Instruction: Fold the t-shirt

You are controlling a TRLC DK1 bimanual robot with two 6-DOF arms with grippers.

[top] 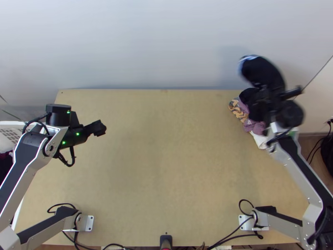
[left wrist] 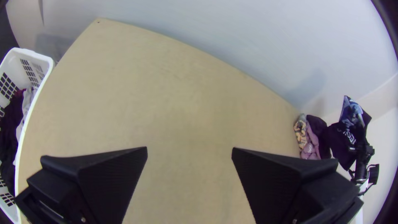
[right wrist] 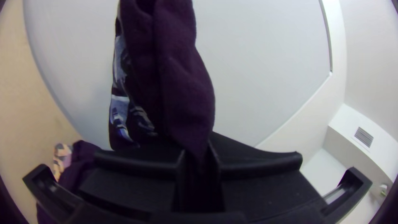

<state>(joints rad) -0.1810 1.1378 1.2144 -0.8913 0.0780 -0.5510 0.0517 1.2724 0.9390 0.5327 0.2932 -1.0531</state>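
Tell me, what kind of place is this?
Probably a room where robots practise folding laundry: there's a wooden table, a heap of clothes and a white laundry basket.

The t-shirt (right wrist: 182,87) is matt cloth, the table (top: 166,166) smooth wood.

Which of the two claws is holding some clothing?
The right gripper: it is shut on a dark printed garment. The left gripper stands open and empty.

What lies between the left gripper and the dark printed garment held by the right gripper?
Light wooden tabletop, then a heap of crumpled clothes beside the dark printed garment; the left wrist view shows this, looking out past the left gripper.
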